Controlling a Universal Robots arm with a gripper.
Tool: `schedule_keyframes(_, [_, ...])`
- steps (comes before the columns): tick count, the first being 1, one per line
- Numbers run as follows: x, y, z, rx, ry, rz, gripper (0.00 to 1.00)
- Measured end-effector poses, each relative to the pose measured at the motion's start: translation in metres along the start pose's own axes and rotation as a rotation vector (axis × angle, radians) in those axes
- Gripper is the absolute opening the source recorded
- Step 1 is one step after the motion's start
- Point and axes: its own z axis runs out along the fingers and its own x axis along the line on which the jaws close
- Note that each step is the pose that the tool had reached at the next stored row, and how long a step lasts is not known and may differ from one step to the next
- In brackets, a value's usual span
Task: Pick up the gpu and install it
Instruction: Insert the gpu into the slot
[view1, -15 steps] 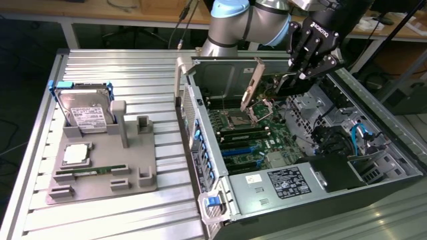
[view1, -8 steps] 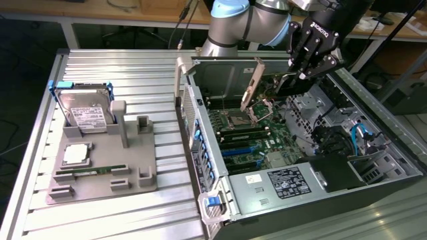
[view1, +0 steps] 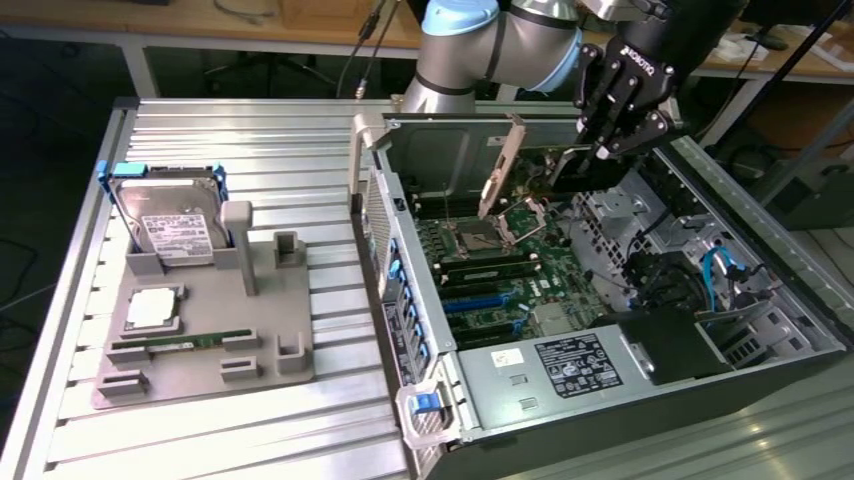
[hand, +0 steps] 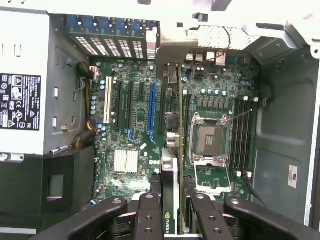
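Note:
The gpu (view1: 509, 165) hangs on edge over the open computer case (view1: 441, 395), its silver bracket toward the case's rear wall. My gripper (view1: 589, 168) is shut on the card's other end from above. In the wrist view the gpu (hand: 171, 165) shows edge-on between my fingers (hand: 148, 216), and my gripper (hand: 175, 217) clamps it high above the motherboard (hand: 125, 130). The card hovers between the expansion slots (hand: 151, 107) and the CPU socket (hand: 207, 140), not touching the board.
On the exterior view's left a grey fixture plate (view1: 200, 350) holds a hard drive (view1: 167, 225), a CPU chip (view1: 151, 308) and a green memory stick (view1: 180, 343). Inside the case are the power supply (view1: 567, 365), cables (view1: 714, 265) and memory slots (hand: 242, 132).

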Motion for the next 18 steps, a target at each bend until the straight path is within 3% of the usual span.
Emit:
schedule_keyframes(8, [0.0000, -0.0001, 0.0019, 0.0024, -0.0038, 0.089, 0.27])
schedule_keyframes(18, [0.0001, -0.0001, 0.0033, 0.0024, -0.0038, 0.091, 0.27])
